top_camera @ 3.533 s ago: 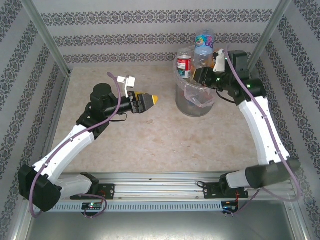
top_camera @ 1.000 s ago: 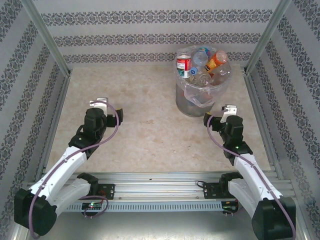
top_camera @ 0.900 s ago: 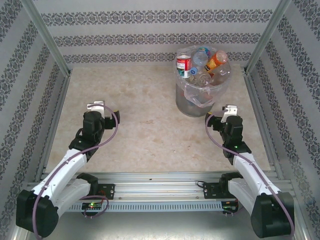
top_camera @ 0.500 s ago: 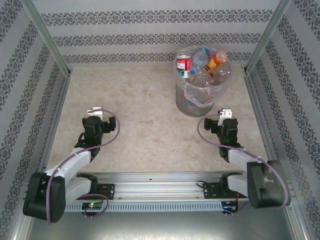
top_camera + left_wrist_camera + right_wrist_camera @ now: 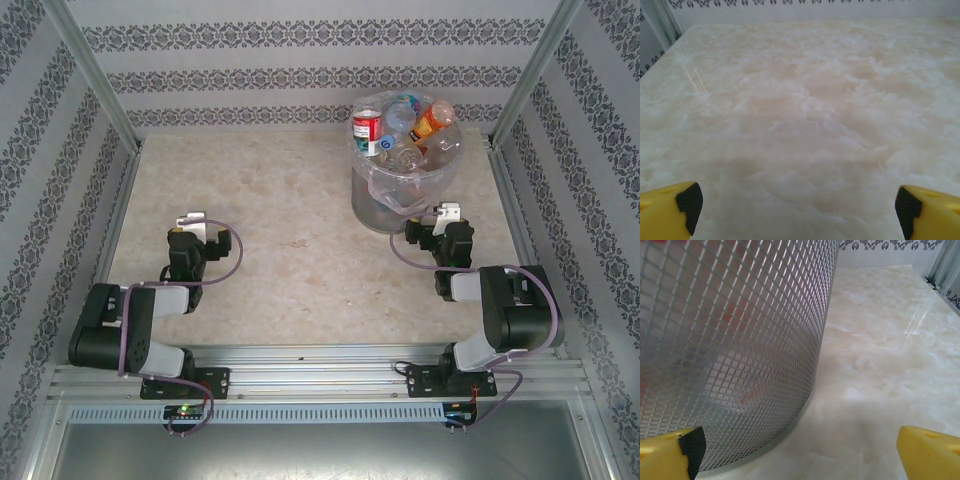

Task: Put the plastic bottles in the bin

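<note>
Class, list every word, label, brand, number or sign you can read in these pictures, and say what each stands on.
No text can be read.
Red-labelled can in the bin: white marks, too blurred to read.
Blue-labelled bottle: too small to read.
Orange-labelled bottle: too small to read.
Wallpaper: ornament only, no letters.

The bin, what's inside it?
Plastic bottles and a can fill the bin to its rim, inside a clear bag; red and orange labels show. Anything beneath the top layer is covered.
</note>
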Motion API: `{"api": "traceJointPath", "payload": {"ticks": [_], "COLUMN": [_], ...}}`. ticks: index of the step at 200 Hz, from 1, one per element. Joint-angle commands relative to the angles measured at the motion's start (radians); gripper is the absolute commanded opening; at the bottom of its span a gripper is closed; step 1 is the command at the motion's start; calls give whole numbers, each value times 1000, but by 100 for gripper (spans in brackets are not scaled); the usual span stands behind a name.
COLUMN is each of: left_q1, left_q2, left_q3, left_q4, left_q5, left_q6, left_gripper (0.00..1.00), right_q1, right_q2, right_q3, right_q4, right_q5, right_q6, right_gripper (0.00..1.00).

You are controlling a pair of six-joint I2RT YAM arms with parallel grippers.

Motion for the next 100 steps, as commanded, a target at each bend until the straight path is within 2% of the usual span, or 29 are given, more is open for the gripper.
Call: {"api": "traceJointPath", "payload": {"ticks": [1, 13, 28, 36, 100], "left_q1": [38, 51, 60, 58, 55], "left_q2": [121, 164, 113, 130, 133], "left_q3": [-51, -48, 30, 73, 86], "left_q4": [297, 354, 118, 62, 46], "left_q5": [74, 87, 83, 99, 141], "left_q6": [-8, -18, -30, -21, 2], "left_gripper": [100, 100, 100, 100, 100], "right_q1": [8, 9, 13, 12, 19], "right_q2": [-10, -14, -14, -14, -11], "right_q3": [18, 20, 20, 20, 24], "right_q4": [14, 1, 4, 3, -2], "right_q5": [4, 8, 11, 12, 20], "right_q6": [6, 3, 2, 0, -5], "right_gripper": [98, 98, 98, 98, 98]}}
